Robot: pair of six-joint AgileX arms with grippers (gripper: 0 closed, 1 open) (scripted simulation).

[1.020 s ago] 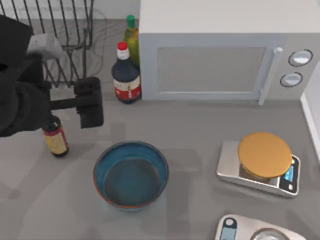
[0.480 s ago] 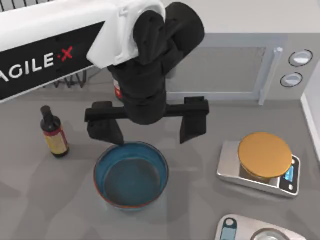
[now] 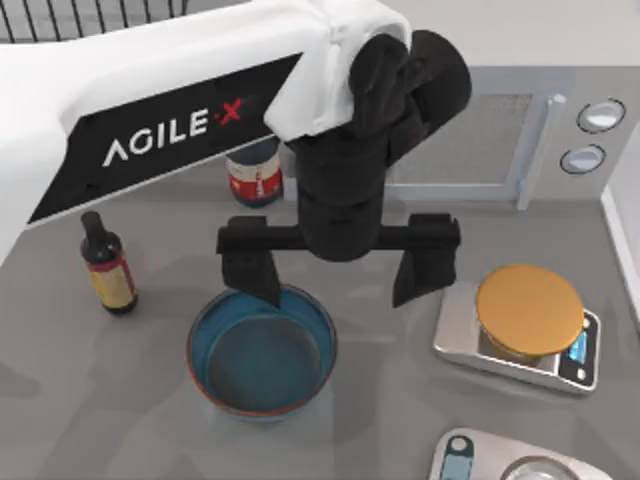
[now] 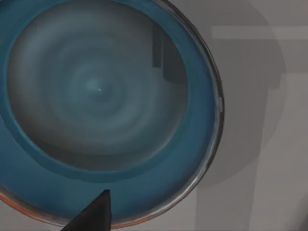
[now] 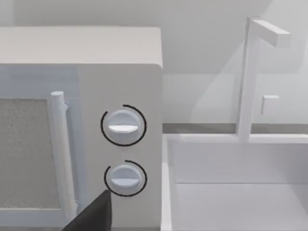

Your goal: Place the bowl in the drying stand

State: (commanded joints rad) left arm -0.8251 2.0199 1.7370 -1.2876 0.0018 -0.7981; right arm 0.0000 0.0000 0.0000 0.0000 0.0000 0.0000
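The bowl [image 3: 262, 348] sits on the grey table [image 3: 380, 400], near the front and a bit to the left. It is blue with a thin red-brown rim, and nothing is inside it. The left gripper [image 3: 340, 275] hangs right above the bowl's back edge with its two black fingers spread wide apart. One finger [image 3: 250, 275] is over the rim and the other is off to the bowl's right.

A small dark bottle [image 3: 107, 265] stands to the left of the bowl. A silver scale [image 3: 520, 325] with a gold disc is to the right. Behind them is a white microwave [image 3: 540, 120]. The drying stand [image 3: 90, 15] is in the far left corner, and the big white arm covers most of it.

The right wrist view faces the microwave's two knobs [image 5: 123, 126].
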